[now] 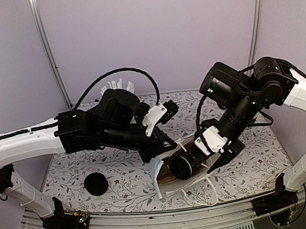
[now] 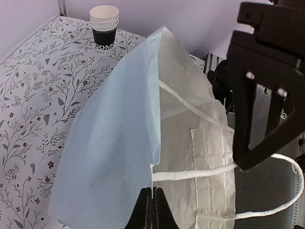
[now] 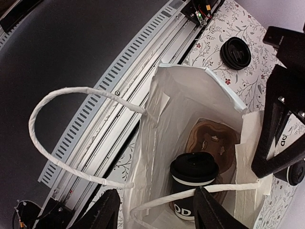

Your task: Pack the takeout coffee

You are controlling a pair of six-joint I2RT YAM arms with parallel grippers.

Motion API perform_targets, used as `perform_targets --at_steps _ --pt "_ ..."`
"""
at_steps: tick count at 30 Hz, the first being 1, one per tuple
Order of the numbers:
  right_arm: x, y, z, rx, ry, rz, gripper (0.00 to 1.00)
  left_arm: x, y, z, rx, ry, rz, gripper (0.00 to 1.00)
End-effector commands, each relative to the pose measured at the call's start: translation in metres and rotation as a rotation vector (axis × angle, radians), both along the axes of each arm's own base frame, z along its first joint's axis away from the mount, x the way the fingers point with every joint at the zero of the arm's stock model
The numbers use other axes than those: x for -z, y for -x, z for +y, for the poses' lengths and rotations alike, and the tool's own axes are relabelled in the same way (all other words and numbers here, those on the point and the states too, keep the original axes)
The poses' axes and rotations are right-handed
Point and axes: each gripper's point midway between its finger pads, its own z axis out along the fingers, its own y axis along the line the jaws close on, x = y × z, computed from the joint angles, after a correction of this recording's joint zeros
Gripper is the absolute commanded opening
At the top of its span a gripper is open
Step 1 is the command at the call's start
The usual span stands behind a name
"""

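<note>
The takeout coffee (image 3: 194,171), a black lidded cup, lies tipped inside a white paper bag (image 3: 176,95) beside a flat brown thing (image 3: 212,136) on the bag's floor. From above the cup (image 1: 180,167) shows through the bag's mouth (image 1: 160,175). My right gripper (image 3: 156,205) hovers over the mouth, jaws apart with nothing between them; a handle loop crosses just under one finger. My left gripper (image 2: 151,202) is shut on the bag's rim (image 2: 157,157), holding the bag (image 2: 114,138) up and open.
A low pile of black lids (image 1: 96,183) lies at the front left. A stack of unlidded cups (image 2: 105,26) stands at the table's back. One of the bag's handles (image 1: 202,188) hangs toward the near edge by the metal rail (image 3: 119,81).
</note>
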Motion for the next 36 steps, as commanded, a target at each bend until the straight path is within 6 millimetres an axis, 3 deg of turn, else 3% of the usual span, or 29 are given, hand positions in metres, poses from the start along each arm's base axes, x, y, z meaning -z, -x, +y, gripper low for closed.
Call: perform_targets --at_steps 1,5,9,17,21,25,36 --pt "-0.01 0.001 0.009 -0.009 -0.014 -0.081 0.57 -0.01 -0.012 0.004 -0.044 0.05 0.035 0.0" --pt "-0.024 0.013 0.021 -0.037 -0.052 -0.128 0.57 -0.007 -0.018 0.003 -0.053 0.064 0.079 0.0" --pt "-0.023 0.019 0.03 -0.031 -0.045 -0.158 0.58 -0.004 -0.02 0.001 -0.048 0.063 0.103 0.0" --pt "0.053 -0.03 0.032 0.094 0.095 -0.374 0.41 -0.008 -0.017 0.002 -0.029 0.108 0.154 0.0" --pt "0.067 -0.048 0.036 0.134 0.107 -0.441 0.37 -0.004 -0.017 0.004 -0.02 0.108 0.174 0.0" --pt "0.083 -0.062 0.034 0.157 0.144 -0.457 0.37 -0.003 -0.019 0.005 -0.015 0.125 0.187 0.0" --pt "0.115 -0.094 0.031 0.204 0.202 -0.456 0.52 0.0 -0.031 0.013 -0.007 0.161 0.228 0.0"
